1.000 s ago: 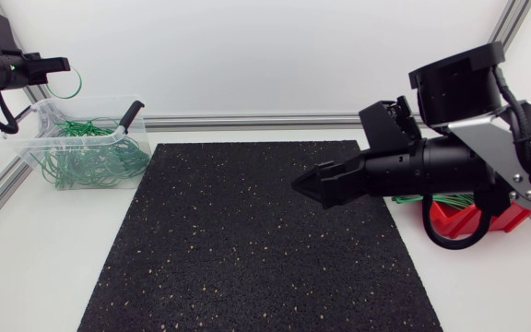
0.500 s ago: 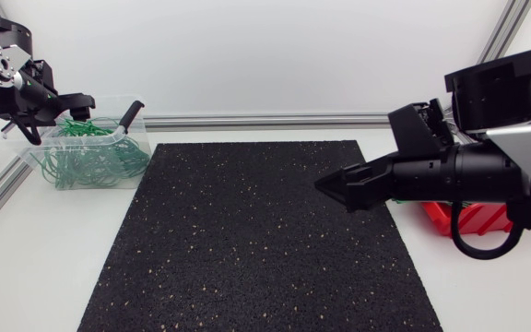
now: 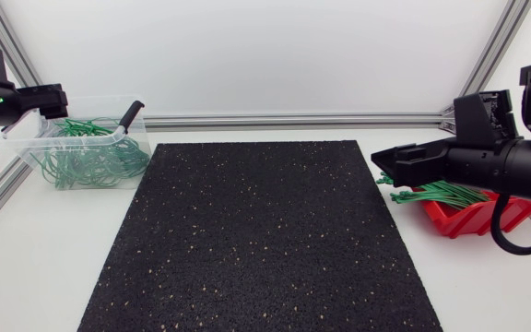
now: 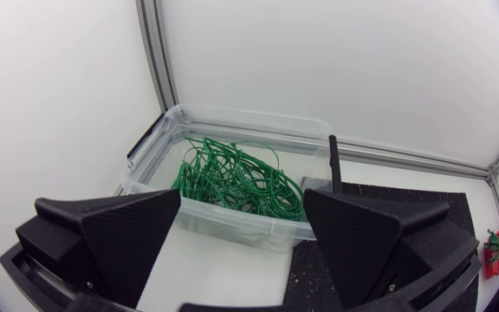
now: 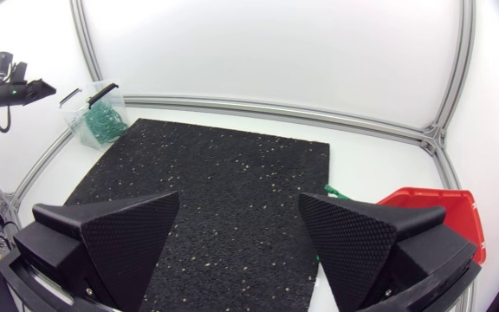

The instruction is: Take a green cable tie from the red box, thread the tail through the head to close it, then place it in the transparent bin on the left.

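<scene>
Right claw (image 3: 383, 166) pulled back right | green cable ties (image 3: 436, 194) just beside it

Speckled black mat (image 3: 261, 235) on table (image 3: 35, 272)

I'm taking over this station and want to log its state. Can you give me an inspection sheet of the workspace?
Surface: black speckled mat on a white table.
Job's things: red box at right, green cable ties poking over its rim; transparent bin at left, holding looped green ties.
Clutter: black handle-like piece at the bin's rim.
Grippers: left gripper open, empty, by the bin; right gripper open, empty, near the red box.
Cables: black cable looping under the right arm.
Surroundings: aluminium rail along the table's far edge.
</scene>
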